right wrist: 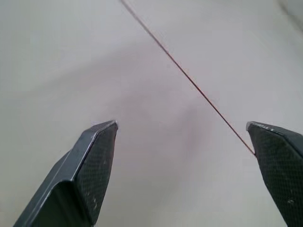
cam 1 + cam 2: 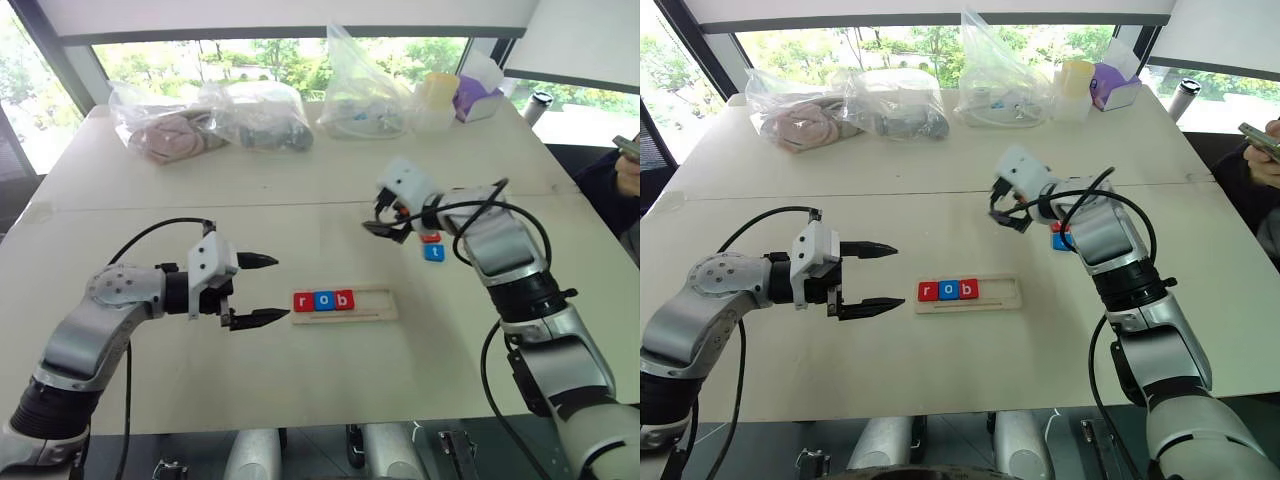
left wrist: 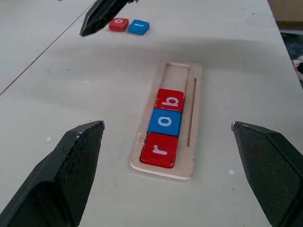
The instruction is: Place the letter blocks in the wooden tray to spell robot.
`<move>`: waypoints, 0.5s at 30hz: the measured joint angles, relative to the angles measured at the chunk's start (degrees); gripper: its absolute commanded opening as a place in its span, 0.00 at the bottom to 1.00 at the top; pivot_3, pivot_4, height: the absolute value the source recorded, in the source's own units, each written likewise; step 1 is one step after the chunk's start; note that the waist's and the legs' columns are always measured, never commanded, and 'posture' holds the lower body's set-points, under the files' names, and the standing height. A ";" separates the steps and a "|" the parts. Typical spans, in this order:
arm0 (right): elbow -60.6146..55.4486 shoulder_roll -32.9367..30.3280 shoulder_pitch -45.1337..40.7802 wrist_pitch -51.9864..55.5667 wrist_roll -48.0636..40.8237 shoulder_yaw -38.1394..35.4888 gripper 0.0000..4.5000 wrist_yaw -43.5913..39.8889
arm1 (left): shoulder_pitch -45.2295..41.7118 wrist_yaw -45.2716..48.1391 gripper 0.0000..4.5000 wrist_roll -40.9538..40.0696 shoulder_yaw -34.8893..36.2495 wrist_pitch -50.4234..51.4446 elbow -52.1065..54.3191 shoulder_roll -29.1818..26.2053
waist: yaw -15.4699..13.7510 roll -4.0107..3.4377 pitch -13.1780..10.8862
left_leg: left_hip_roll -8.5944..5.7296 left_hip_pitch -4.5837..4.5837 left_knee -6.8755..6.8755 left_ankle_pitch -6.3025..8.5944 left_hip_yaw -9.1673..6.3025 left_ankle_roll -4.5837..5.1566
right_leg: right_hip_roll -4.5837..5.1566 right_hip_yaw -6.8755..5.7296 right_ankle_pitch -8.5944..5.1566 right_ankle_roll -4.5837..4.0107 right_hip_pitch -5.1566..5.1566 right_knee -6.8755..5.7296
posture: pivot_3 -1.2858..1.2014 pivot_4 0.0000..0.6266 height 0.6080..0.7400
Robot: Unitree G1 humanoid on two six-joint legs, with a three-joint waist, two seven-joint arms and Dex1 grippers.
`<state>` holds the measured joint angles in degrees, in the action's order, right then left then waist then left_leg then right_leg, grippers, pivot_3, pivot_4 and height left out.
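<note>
Above the pale table [image 2: 200, 370], the left gripper [image 2: 262, 290] hangs level with its two black fingers spread wide and nothing between them, pointing toward the wooden tray [image 2: 380, 303]; the tray lies just beyond the fingertips, apart from them, flat on the table; three letter blocks fill the end of its slot nearer that gripper, a red r [image 2: 303, 301], a blue o [image 2: 324, 300] and a red b [image 2: 344, 299], touching side by side, while the slot's far end is bare; farther right and toward the back of the table, the right gripper [image 2: 1005, 218] hovers above the surface, its fingers wide apart and empty in the right wrist view, which looks onto bare tabletop crossed by a thin dark seam [image 1: 189, 78]; just beside that gripper lie the two remaining blocks, a red one [image 2: 430, 237] and a blue t [image 2: 434, 252], close together and well apart from the tray; clear plastic bags [image 2: 250, 115] line the table's far edge by the window; a person's hand [image 2: 1262, 160] with a phone shows at the right edge.
</note>
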<state>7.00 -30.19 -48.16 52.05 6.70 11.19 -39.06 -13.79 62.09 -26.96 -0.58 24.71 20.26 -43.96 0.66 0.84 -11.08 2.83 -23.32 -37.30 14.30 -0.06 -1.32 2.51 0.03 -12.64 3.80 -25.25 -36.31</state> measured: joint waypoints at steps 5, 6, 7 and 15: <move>-0.05 1.12 2.24 9.43 0.96 -3.95 0.98 7.73 | -0.08 0.44 1.00 0.19 -0.41 -0.90 -1.48 0.69 | 0.21 -0.01 0.00 | 0.00 0.02 0.03 0.00 -0.01 0.01 | -0.02 0.00 0.00 -0.01 -0.01 -0.01 | 0.52 0.24 1.00; 0.37 1.88 2.44 11.39 0.83 -5.36 0.98 9.11 | -0.13 0.57 1.00 0.28 -0.48 -1.45 -2.10 0.90 | 0.32 -0.01 0.00 | 0.00 0.03 0.03 0.00 -0.01 0.01 | -0.03 0.01 0.00 -0.01 -0.01 -0.01 | 0.52 0.24 1.00; 0.78 2.30 2.42 12.44 0.62 -6.26 0.98 9.92 | -0.28 0.70 1.00 0.35 -0.61 -1.61 -2.32 1.07 | 0.34 -0.01 0.01 | 0.00 0.03 0.03 0.00 -0.01 0.01 | -0.03 0.01 0.01 0.00 -0.01 -0.02 | 0.52 0.24 1.00; 5.19 5.62 2.18 18.61 -3.98 -12.95 0.98 14.55 | -0.65 1.92 1.00 1.27 -0.91 -3.72 -4.69 1.46 | 0.30 -0.01 0.01 | 0.00 0.03 0.05 0.00 -0.02 0.01 | -0.03 0.01 0.01 0.02 0.00 -0.01 | 0.52 0.24 1.00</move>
<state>12.19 -24.57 -45.98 70.66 2.72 -1.76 -24.52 -14.44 64.02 -25.70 -1.50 20.99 15.57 -42.50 0.96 0.83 -11.07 2.83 -23.29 -37.25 14.30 -0.08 -1.30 2.48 0.04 -12.63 3.82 -25.26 -36.32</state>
